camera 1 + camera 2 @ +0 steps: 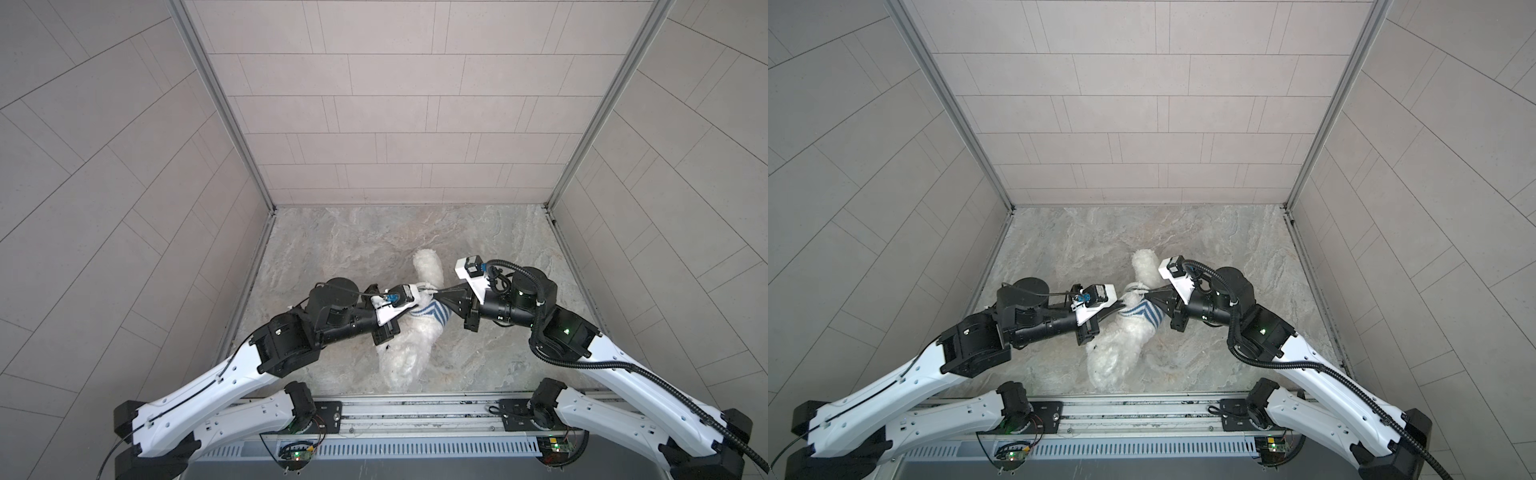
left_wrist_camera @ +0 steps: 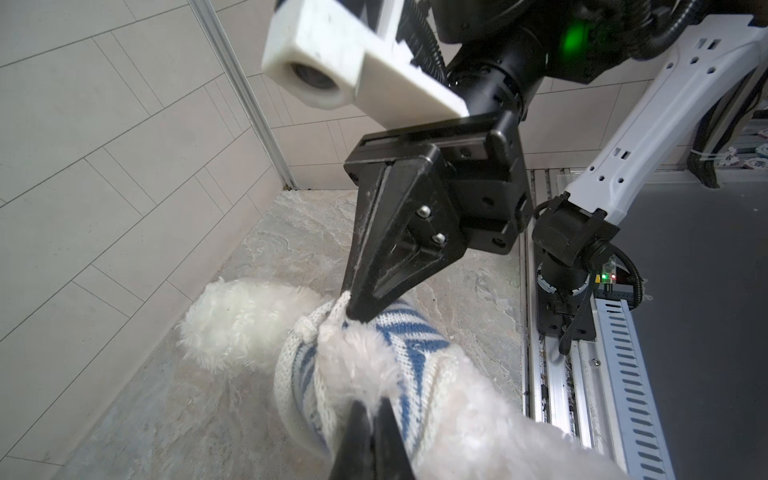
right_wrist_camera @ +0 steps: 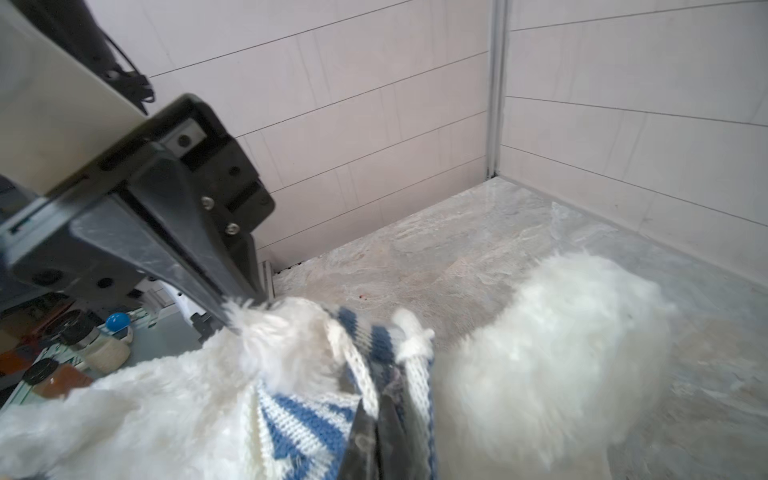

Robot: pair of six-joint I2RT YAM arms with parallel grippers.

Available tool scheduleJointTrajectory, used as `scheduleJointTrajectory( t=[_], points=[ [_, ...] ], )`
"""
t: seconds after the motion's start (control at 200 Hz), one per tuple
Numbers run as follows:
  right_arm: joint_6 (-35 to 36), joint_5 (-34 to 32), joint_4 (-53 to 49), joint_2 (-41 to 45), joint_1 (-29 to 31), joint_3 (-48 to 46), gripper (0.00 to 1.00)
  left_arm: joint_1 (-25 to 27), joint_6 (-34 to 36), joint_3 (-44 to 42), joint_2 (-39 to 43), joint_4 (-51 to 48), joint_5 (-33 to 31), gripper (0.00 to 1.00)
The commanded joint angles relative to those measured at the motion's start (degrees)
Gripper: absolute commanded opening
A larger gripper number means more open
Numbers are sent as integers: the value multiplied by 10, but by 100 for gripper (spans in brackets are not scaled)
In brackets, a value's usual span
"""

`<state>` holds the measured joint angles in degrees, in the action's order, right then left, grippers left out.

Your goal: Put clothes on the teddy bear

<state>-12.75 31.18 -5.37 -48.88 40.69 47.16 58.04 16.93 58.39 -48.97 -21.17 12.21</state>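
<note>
The teddy bear, low in the middle of both top views, is white plush with a long, fluffy, matt pile, and the shirt is ribbed blue-and-white knit cloth. The table looks like smooth marbled stone, the walls like matt pale tiled panels. The right gripper is black plastic with a dull sheen, lint along its edges.

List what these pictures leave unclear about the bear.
- Face of the teddy bear: top views, too small and washed out; wrist views, only fur shows.
- Tips of the left gripper: both top views, mostly under its wrist camera.
- Underside of the shirt: every view, hidden by the teddy bear.
- Its fur: right wrist view, blurred, cut by the edge.
</note>
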Motion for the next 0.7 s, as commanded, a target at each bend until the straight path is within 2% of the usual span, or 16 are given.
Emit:
scheduleJointTrajectory(
  t=[0.0, 0.16, 0.235, 0.295, 0.35, 0.436, 0.536, 0.616, 0.691],
  points=[
    [-51, -105, -33, -6, -27, -8, 0, 2, -12, 4, 32, 47, 9, 0],
    [-54, -67, -65, -50, -28, 28, 0, 3, -28, -3, 29, 87, 6, 0],
    [-46, -72, -86, -57, -25, 36, 0, 3, -41, -16, 32, 117, -1, 0],
    [-31, -71, -104, -59, -23, 42, 0, 2, -57, -26, 35, 143, 2, 0],
    [-8, -41, -88, -53, -8, 45, 0, 2, -68, -25, 26, 149, 3, 0],
    [37, -46, -49, -34, 47, 40, 15, 3, -86, -26, 9, 157, 1, 0],
    [92, -30, -24, -20, 91, 38, 18, 3, -108, -40, 7, 177, -26, 0],
    [94, -19, 15, 1, 101, 14, 26, 2, -114, -47, 8, 178, -43, 0],
    [98, -32, -14, 4, 100, 21, 28, 2, -122, -59, 15, 186, -49, 0]
  ],
)
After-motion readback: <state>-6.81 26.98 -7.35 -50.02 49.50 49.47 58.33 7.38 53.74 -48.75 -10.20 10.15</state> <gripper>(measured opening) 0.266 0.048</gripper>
